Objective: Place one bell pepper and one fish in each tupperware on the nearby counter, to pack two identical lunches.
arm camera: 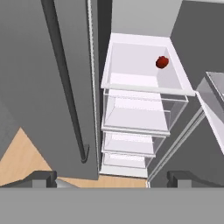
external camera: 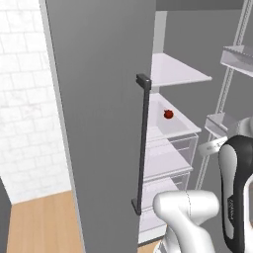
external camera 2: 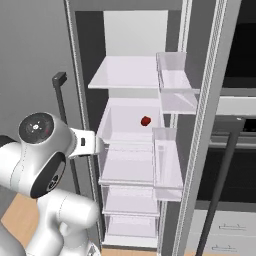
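A small glossy red bell pepper [external camera: 168, 114] [external camera 2: 145, 121] [arm camera: 162, 62] lies alone in a white bin in the middle of the open fridge, toward the bin's back right. My gripper [arm camera: 113, 181] is open, with its two dark fingertips [arm camera: 43, 178] spread wide and nothing between them. It hovers in front of the fridge opening, well short of the pepper and looking down into the shelves. The fish, the tupperware and the counter are out of view.
The grey left fridge door [external camera: 99, 123] stands open with a long dark handle [external camera: 144, 143] [arm camera: 65, 87] close to my arm. The right door holds clear bins [external camera 2: 167, 155]. White shelves and drawers [arm camera: 135, 118] sit below the pepper. Wooden floor [external camera: 44, 222] lies beneath.
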